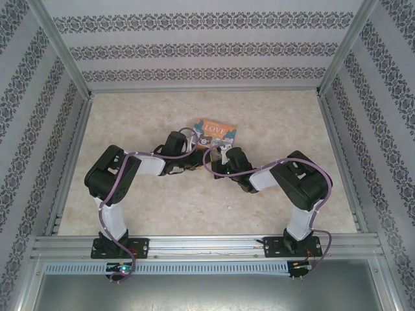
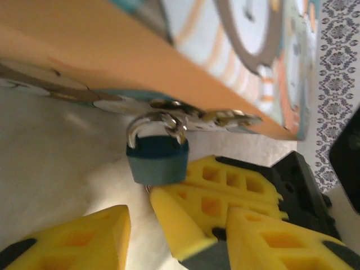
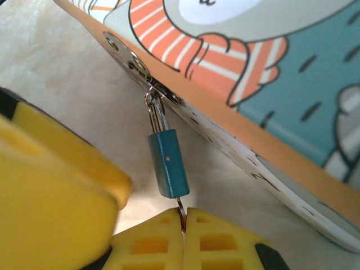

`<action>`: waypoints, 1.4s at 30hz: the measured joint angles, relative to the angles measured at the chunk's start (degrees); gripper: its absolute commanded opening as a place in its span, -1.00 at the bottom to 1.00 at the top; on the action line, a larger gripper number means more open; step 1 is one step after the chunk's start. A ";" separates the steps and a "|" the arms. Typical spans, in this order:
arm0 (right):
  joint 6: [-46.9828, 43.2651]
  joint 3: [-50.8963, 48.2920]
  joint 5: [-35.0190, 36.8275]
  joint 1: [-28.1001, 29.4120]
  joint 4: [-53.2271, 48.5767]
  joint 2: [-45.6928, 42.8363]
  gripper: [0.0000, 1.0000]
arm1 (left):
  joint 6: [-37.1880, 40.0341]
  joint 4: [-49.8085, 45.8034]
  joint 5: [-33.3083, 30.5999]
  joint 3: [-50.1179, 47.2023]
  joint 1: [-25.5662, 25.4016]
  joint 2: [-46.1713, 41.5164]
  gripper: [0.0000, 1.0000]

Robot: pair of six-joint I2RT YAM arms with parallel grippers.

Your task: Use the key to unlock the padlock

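Hanging light and loose, the padlock [image 3: 169,163] is wanting a body hold; right pincer [image 3: 183,224] is pinching the thin key [image 3: 180,206], left pincer [image 2: 175,222] gaping open.

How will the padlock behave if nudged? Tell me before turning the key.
The padlock hangs by its thin shackle from the hasp on the tin, so it will probably swing, not resist. It looks small, likely light. With the key pinched in the right gripper, a twist may spin the body too.

Small teal padlock [image 3: 169,163] hangs upright, silver shackle at twelve o'clock; the thin dark key [image 3: 180,207] protrudes from its base at six o'clock.
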 measured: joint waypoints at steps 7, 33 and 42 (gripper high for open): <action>2.54 -0.17 -2.51 -0.48 0.94 0.00 -1.00 | -0.22 1.38 -0.09 -5.73 3.67 -8.22 0.19; 23.93 -0.17 -12.59 -3.76 4.96 0.11 -1.00 | -15.45 28.76 4.79 -13.31 7.91 -0.37 0.12; 30.05 -0.17 -14.60 -3.87 6.10 0.24 -1.00 | -18.84 33.81 5.55 -11.58 7.37 3.21 0.10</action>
